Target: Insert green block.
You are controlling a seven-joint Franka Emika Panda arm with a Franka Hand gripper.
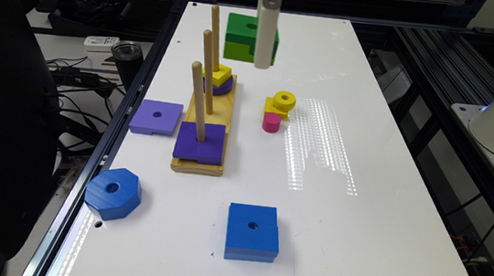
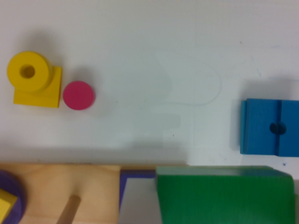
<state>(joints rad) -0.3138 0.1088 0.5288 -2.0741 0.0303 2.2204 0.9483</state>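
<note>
Blue square (image 1: 252,230) lies nearest. We hold the green block (image 1: 241,36) pinched in our gripper (image 1: 263,61), high, right of the pegs (image 1: 208,67) in the exterior view.

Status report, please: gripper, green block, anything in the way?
Gripper shut on green block, held above table. Block not yet on any peg. Near peg close beside it; middle peg bare.
</note>
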